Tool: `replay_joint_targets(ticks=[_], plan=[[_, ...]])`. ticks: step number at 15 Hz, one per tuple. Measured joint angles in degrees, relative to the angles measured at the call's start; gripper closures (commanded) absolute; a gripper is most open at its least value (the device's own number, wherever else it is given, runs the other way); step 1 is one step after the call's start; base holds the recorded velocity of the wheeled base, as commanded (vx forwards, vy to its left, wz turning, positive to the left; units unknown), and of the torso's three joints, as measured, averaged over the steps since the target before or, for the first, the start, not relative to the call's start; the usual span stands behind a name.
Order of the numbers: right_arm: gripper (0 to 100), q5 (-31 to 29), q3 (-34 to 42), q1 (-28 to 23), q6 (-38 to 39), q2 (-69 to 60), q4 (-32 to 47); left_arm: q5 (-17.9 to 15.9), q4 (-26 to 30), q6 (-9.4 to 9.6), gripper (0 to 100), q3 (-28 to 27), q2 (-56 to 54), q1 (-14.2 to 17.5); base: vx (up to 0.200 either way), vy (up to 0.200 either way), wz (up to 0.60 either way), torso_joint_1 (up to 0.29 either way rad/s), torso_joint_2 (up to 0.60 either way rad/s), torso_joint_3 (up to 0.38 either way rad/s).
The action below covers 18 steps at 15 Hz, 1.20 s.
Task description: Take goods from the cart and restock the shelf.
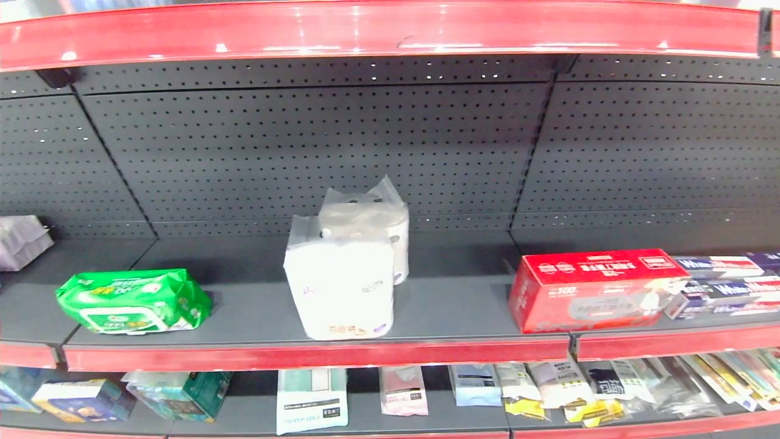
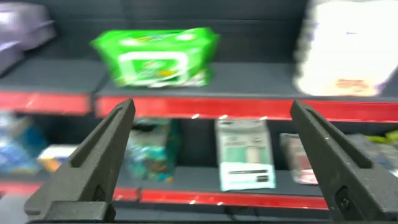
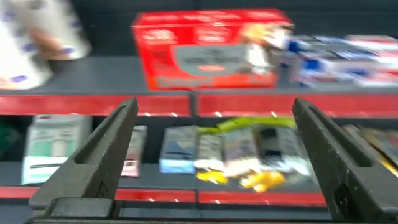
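The dark shelf (image 1: pixel 451 311) with a red front edge carries a green wipes pack (image 1: pixel 134 300) at the left, two white paper-roll packs (image 1: pixel 341 283) in the middle and a red box (image 1: pixel 594 288) at the right. My left gripper (image 2: pixel 211 158) hangs open and empty in front of the shelf, facing the green wipes pack (image 2: pixel 155 56) and a white roll pack (image 2: pixel 348 46). Open and empty as well, my right gripper (image 3: pixel 214 158) faces the red box (image 3: pixel 211 48).
Blue and white boxes (image 1: pixel 725 283) lie to the right of the red box. A pale pack (image 1: pixel 21 241) sits at the far left. The lower shelf (image 1: pixel 365 421) holds several packets and boxes. Another red-edged shelf (image 1: pixel 378 27) runs overhead.
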Motion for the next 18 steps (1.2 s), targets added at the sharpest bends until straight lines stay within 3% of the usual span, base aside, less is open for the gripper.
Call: replay_joint_targets(ticks=[3, 10, 12, 14, 16, 18], plan=[[0, 0.05, 0.0, 0.02, 0.0, 0.0, 0.0, -0.07, 0.02, 0.02, 0, 0.0, 0.01, 0.0, 0.0, 0.0, -0.6, 0.004, 0.0, 0.005], [0, 0.0, 0.0, 0.05, 0.2, 0.0, 0.0, -0.87, 0.15, 0.04, 0, -0.16, 0.95, -0.18, 0.0, 0.0, 0.0, 0.0, 0.0, 0.0], [0, 0.0, 0.0, -0.01, 0.22, 0.0, 0.0, -1.19, 0.34, -0.44, 0, -3.41, 2.79, -0.33, 0.0, 0.0, 0.0, 0.0, 0.0, 0.0], [0, 0.0, 0.0, 0.0, 0.22, 0.0, 0.0, -0.55, 0.12, -2.06, 0, -9.67, 8.77, -0.4, 0.0, 0.0, 0.0, 0.0, 0.0, 0.0], [0, 0.0, 0.0, 0.0, 0.22, 0.0, -0.02, 1.71, 0.02, -2.26, 0, -15.9, 19.94, 0.44, 0.0, 0.0, 0.0, 0.0, 0.0, 0.0], [0, 0.0, 0.0, 0.02, 0.22, 0.0, 0.0, 4.22, 0.43, -1.57, 0, -20.58, 33.28, 3.35, 0.0, 0.0, 0.0, 0.0, 0.0, 0.0]])
